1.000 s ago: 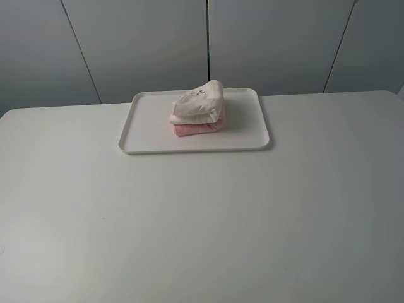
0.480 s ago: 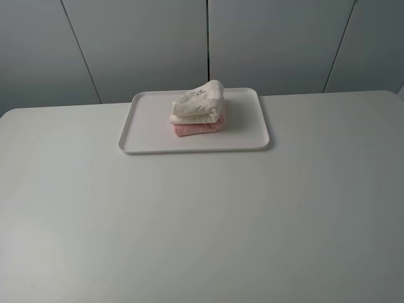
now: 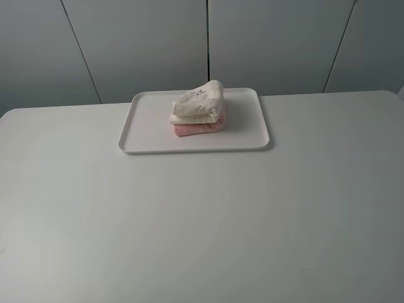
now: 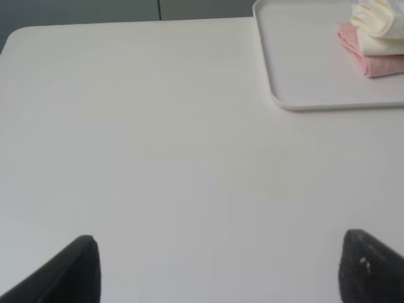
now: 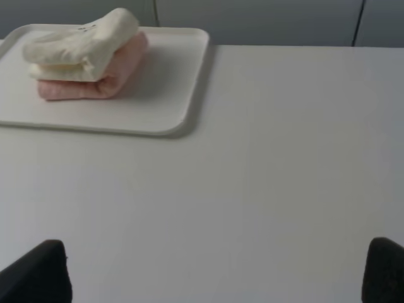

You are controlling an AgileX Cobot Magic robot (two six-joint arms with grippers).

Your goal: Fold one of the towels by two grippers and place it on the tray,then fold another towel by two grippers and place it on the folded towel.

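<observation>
Cream towel (image 3: 198, 104) sits on pink towel (image 3: 197, 127) on tray (image 3: 151, 126), table's 12 o'clock. Left claw (image 4: 218, 268) and right claw (image 5: 218, 271) both released, empty, well apart at 6; looks done.

Cream towel (image 3: 199, 104), small dark marks on top, possibly print. Pink towel (image 3: 197, 128). White tray (image 3: 148, 123). White table (image 3: 202, 214). Grey wall (image 3: 145, 44).

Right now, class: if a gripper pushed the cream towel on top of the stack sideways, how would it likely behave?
The cream towel looks soft and puffy, so it would probably squash and partly unfold, not slide stiffly. It sits tilted on the pink towel, so it may slump off onto the tray.
</observation>
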